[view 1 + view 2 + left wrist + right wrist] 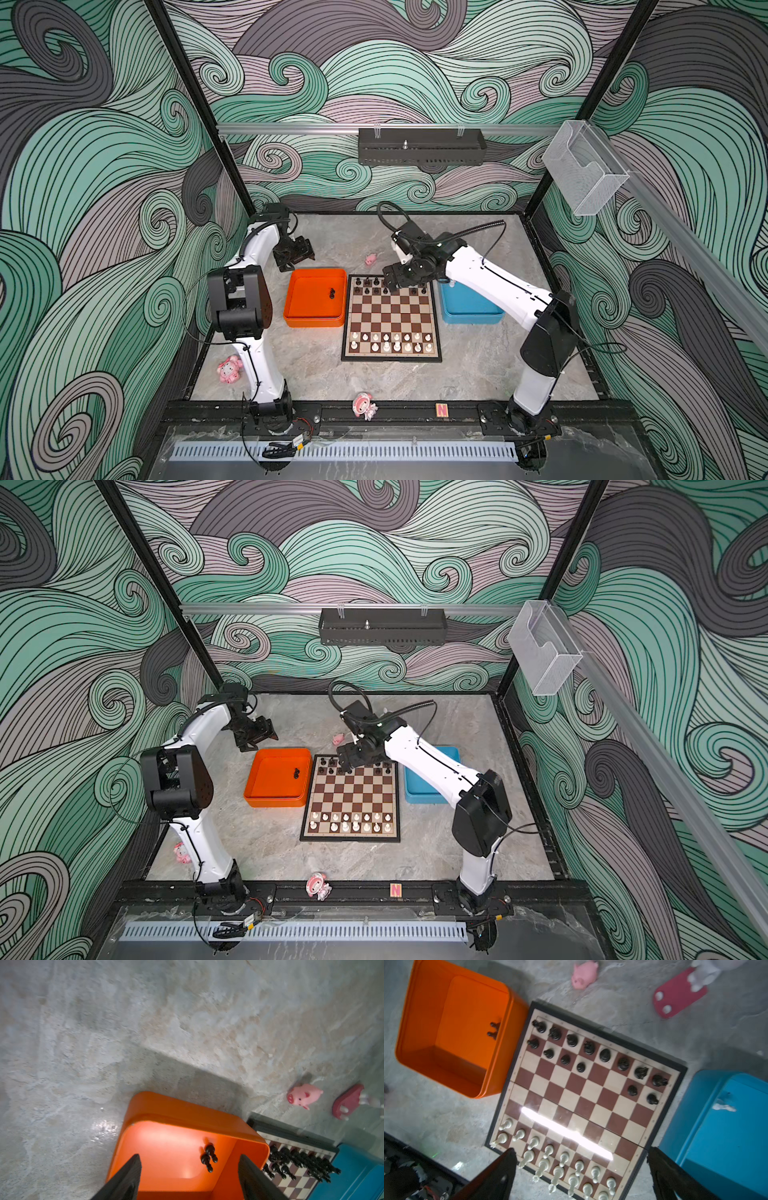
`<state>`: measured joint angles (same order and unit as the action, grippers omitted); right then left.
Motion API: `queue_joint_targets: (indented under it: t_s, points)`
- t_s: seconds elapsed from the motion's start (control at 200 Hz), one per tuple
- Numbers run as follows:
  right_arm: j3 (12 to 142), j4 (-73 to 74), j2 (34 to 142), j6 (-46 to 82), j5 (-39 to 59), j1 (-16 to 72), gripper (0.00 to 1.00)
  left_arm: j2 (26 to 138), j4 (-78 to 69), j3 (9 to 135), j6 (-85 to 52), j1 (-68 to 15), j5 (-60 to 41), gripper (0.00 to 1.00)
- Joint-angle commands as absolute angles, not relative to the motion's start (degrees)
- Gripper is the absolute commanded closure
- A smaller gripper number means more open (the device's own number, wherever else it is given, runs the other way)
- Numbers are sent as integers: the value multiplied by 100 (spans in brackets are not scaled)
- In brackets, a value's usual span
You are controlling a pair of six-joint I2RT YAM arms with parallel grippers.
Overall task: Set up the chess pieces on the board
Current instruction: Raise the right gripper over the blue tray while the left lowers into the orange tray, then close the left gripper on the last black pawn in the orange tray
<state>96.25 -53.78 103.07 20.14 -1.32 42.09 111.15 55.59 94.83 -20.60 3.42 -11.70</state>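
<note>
— Right claw (581,1150) spread wide, empty, above the flat brown-and-cream chessboard (591,1088)!
— Left claw (189,1157) gapes too; two tiny glossy black plastic pawns (208,1156) lie ahead of it, inside the orange plastic tray (187,1109).

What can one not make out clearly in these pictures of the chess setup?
- Far rows of the board: in both top views the right gripper covers several squares.
- Blue tray inside: the right arm covers much of it in both top views.
- Two black pieces in the orange tray: too small in top views to tell their kind.
- White rabbit figure: cut by the edge in both wrist views.
</note>
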Motion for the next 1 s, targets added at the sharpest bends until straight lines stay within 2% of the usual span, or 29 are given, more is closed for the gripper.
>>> queue_joint_targets:
  t_s: [0.0,0.25,0.42,0.575,0.691,0.996]
  points:
    - [9282,-5522,10029,2067,-384,3772,0,10738,5739,9218,-2032,32,-854,24]
    - [8130,-5090,9261,2144,-176,2715,0,10691,5698,8622,-1894,-578,-686,27]
    - [7749,-5026,8971,2118,-122,2272,0,10797,5634,8422,-1881,-839,-558,32]
    - [7550,-4946,8851,2074,-38,2052,0,10911,5561,8437,-1846,-952,-545,40]
    - [7499,-4935,8881,2039,37,1947,0,10992,5463,8386,-1798,-1018,-521,49]
    - [7438,-4850,9027,2022,193,1872,0,11227,5379,8322,-1732,-1168,-440,53]
